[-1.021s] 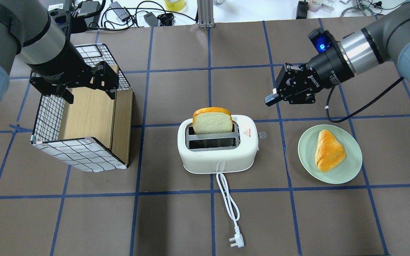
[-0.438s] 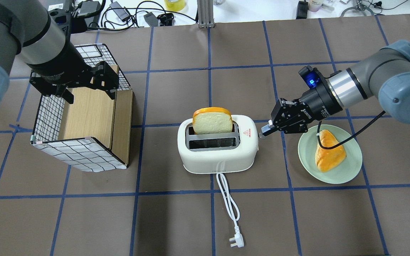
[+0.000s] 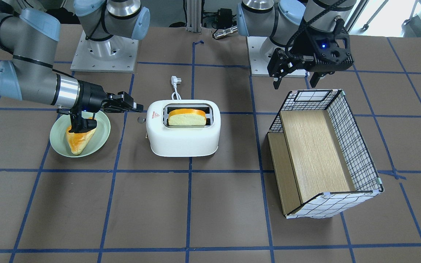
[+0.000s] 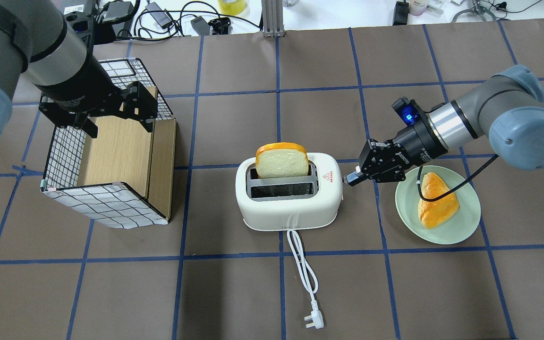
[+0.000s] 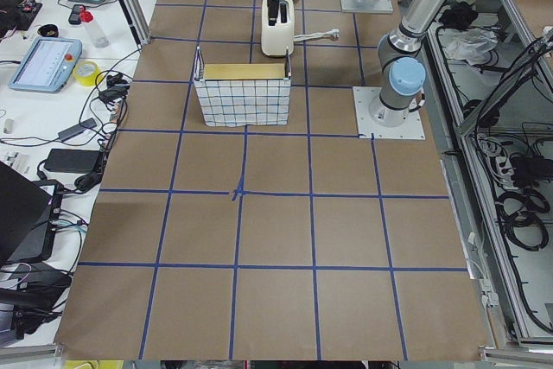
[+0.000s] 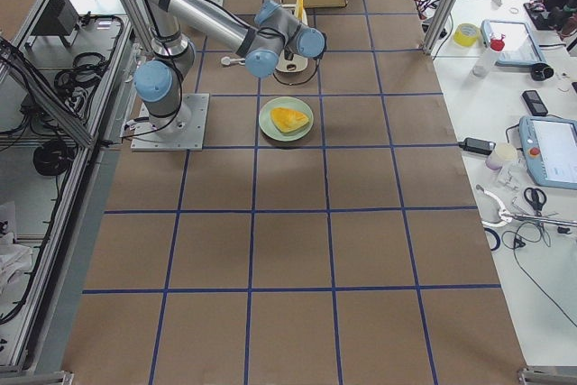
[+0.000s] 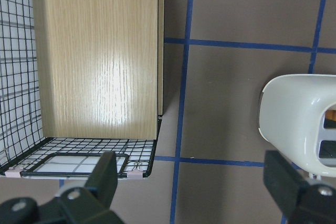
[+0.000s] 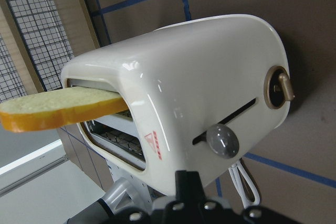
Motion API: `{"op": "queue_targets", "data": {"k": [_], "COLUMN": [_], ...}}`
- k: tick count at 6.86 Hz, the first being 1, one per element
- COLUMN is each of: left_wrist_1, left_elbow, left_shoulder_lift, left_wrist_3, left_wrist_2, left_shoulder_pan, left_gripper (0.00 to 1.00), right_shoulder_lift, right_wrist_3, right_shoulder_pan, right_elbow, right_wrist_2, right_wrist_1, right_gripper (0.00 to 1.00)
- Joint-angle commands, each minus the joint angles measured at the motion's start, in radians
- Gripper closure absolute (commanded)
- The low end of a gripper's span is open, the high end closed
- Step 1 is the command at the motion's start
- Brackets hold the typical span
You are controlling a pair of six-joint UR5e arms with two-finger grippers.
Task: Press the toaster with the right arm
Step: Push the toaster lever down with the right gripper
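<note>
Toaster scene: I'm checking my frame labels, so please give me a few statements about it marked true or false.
1. A bread slice stands in one slot of the toaster; the other slot is empty. True.
2. The right gripper is over the checked box. False: it is at the toaster's lever end.
3. The left gripper is shut. False: it is open, above the box.
4. A pastry lies on the plate. True.

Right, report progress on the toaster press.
Done: the right gripper, shut, is lined up at the toaster lever knob. In hand: contact, which these views don't settle. Left: pushing down, since the knob sits at its slot's top and the bread slice stands proud.
</note>
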Motion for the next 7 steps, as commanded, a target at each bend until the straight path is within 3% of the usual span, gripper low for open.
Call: {"op": "queue_targets", "data": {"k": [1, 7], "left_wrist_1": [0.0, 0.0], "left_elbow": [0.0, 0.0], "left_shoulder_lift": [0.0, 0.0], "left_wrist_3": [0.0, 0.0], "left_wrist_2": [-0.001, 0.0], "left_shoulder_pan": [0.0, 0.0], "left_gripper": [0.0, 0.0], "right_shoulder_lift": [0.034, 0.087], "right_wrist_3": [0.001, 0.001], "right_shoulder_pan": [0.0, 0.0], "right_elbow": [0.039, 0.07], "right_wrist_2": [-0.001, -0.042], "right_wrist_1": [-0.086, -0.177], "right_gripper": [1.0, 1.0]}}
